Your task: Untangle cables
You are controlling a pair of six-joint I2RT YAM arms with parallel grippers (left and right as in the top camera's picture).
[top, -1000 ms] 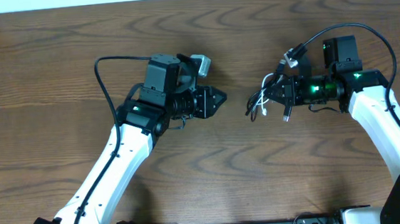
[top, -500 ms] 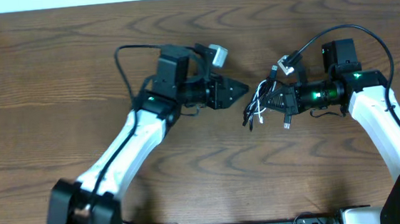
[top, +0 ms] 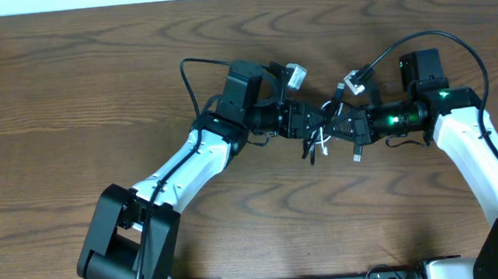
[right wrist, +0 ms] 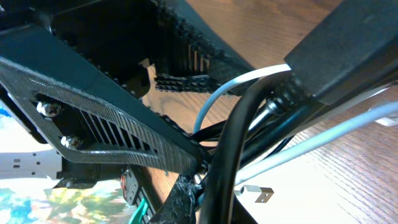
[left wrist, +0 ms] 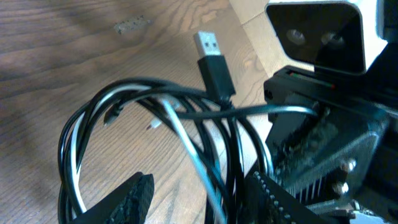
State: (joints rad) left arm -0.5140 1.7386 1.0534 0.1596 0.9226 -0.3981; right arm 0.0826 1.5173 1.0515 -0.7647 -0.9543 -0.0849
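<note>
A tangled bundle of cables (top: 323, 135), thin black loops and a white cord (left wrist: 180, 134), hangs from my right gripper (top: 346, 125), which is shut on it above the table. A black USB plug (left wrist: 212, 55) sticks up from the bundle, and a small metal plug (right wrist: 258, 194) hangs below. My left gripper (top: 308, 121) is open, and its two fingers (left wrist: 202, 186) straddle the black and white strands without closing. In the right wrist view the cables (right wrist: 239, 134) run through my right jaws (right wrist: 205, 180), with the left gripper's finger just beyond them.
The brown wooden table (top: 94, 89) lies under both arms. The thick black wires (top: 192, 66) fixed to the arms arch above the left wrist and the right wrist (top: 437, 37). The two grippers are almost touching at the table's middle.
My left arm has swung right from the table's middle-left until its open jaws reach the bundle. My right gripper has shifted slightly left and keeps its hold on the cables.
</note>
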